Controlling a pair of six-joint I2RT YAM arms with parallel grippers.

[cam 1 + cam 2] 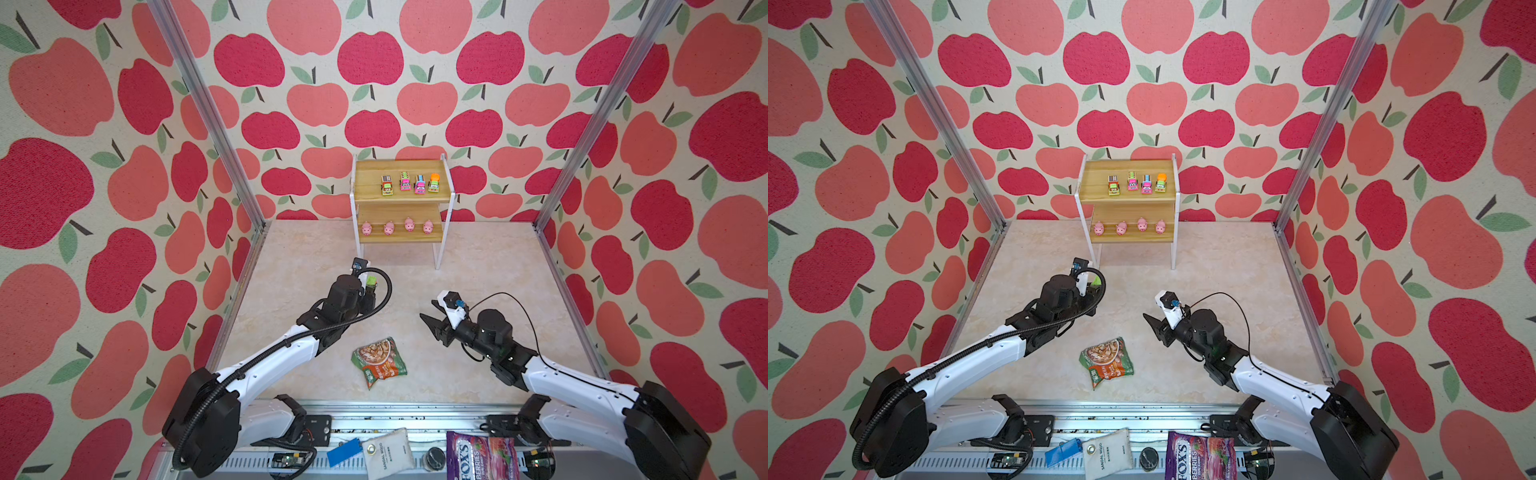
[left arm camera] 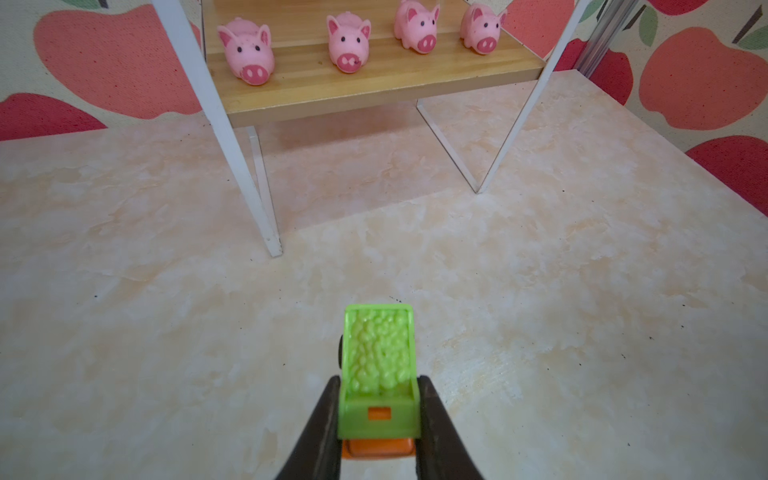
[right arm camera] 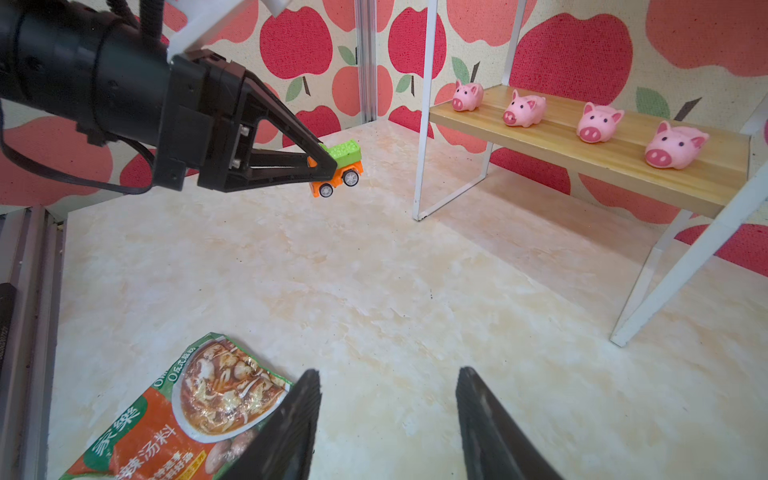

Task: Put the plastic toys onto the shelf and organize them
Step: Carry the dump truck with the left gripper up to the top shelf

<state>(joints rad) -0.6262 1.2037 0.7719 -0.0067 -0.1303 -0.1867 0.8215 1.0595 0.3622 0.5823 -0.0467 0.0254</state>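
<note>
Marbled tabletop (image 1: 498, 270), centre frame: left gripper (image 2: 378, 384) clamps the green-and-orange truck (image 2: 378, 349) by its sides, raised clear, likely for transfer to the shelf (image 1: 365, 178). Right gripper (image 3: 388, 374) is spread and empty.

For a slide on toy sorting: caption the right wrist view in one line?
Left gripper holds a green-and-orange truck near the shelf, four pink pigs lined on its lower board.

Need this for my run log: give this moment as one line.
left gripper: shut on green truck | right gripper: open, empty | shelf: four trucks top, four pigs below
</note>
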